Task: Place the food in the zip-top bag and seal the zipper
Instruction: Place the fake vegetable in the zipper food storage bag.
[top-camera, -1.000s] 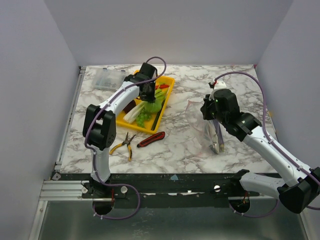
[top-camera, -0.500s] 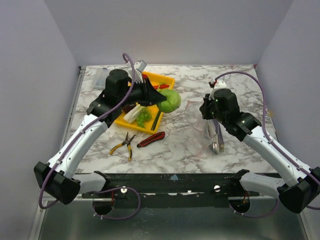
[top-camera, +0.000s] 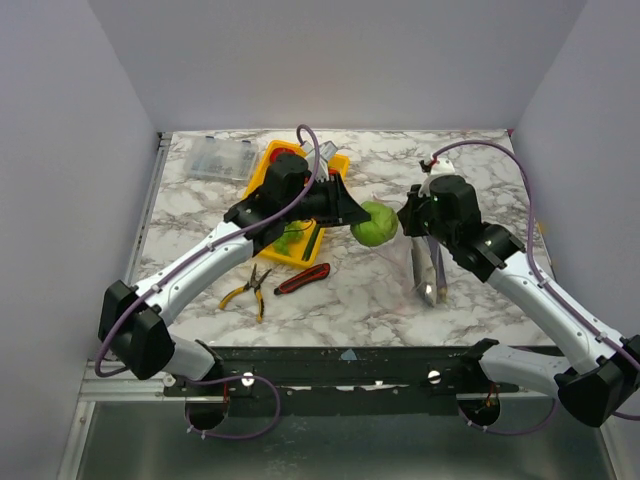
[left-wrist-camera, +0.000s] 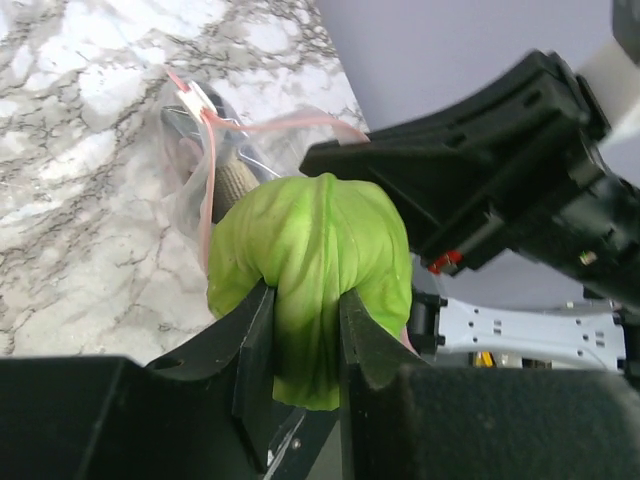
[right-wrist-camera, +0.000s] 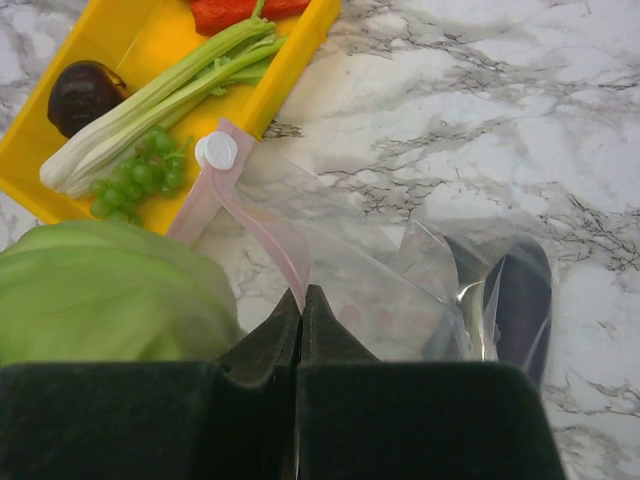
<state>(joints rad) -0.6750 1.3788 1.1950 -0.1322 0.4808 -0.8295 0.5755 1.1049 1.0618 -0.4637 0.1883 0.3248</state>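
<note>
Just left of centre, yellow tray holds leek and grapes. Left gripper jaws clamp the cabbage above the counter. Bag mouth is just right of it, so the right arm is nearer. Zip-top bag sits right of centre. Right gripper jaws are closed, pinching the zipper. Left wrist view shows the mouth gaping behind the cabbage. Right wrist view shows a dark item inside.

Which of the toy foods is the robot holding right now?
The green cabbage, pinched in the left gripper near the zip-top bag; the grapes and leek lie in the yellow tray.
</note>
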